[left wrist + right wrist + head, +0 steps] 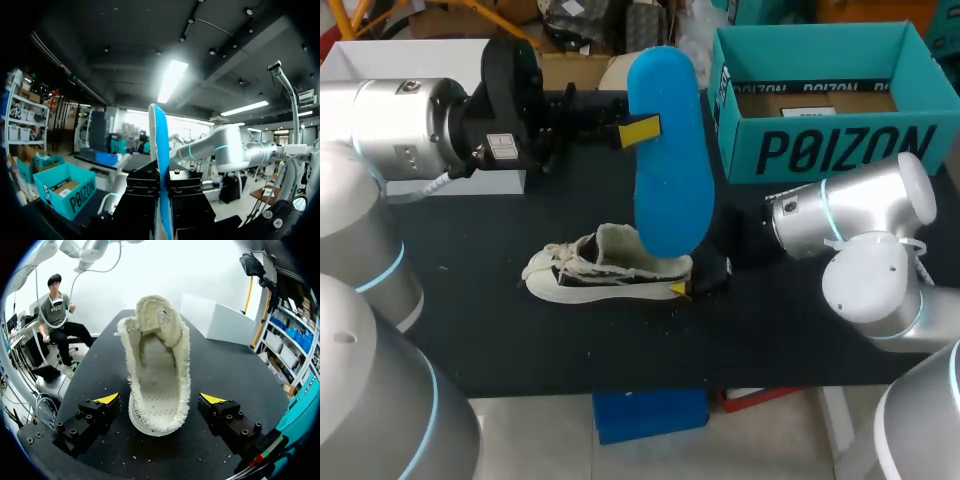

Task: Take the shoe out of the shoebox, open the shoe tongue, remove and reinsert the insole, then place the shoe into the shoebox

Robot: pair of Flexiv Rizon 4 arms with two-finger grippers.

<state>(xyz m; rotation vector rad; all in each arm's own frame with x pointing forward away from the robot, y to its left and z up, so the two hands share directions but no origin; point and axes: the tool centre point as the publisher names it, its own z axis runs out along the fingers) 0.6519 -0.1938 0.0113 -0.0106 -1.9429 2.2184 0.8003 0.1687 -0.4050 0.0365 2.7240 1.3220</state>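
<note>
Black matte tabletop (800, 330) under everything, both arms in from the sides.

Nearest, at mid-table: white low-top canvas shoe with frayed edges (605, 268), upright on its sole, out of the box. Toe toward the left arm's side, heel toward the right. Laces slack over the forefoot. From the right wrist view, mouth wide open, tongue standing up at the far end, pale lining visible inside.

At the heel: right gripper (160, 399), low over the table. Black fingers with yellow tips spread wide, one to each side of the heel, neither touching. Nothing gripped.

Further back and higher: bright blue foam insole (670, 150), on end, broad face toward the head camera. Lower end overlapping the shoe's heel in that view; contact with the shoe not determinable. Pinched near one long edge by the left gripper (163, 192), clamped from both faces. Seen edge-on between the black finger blocks in the left wrist view. One yellow tip flat against the blue face in the head view.

Far edge, right side: open teal cardboard shoebox (840, 150), dark lettering on its front wall, brown floor and a white slip visible inside.

Far edge, left side: plain white box (410, 60), partly behind the left arm.
</note>
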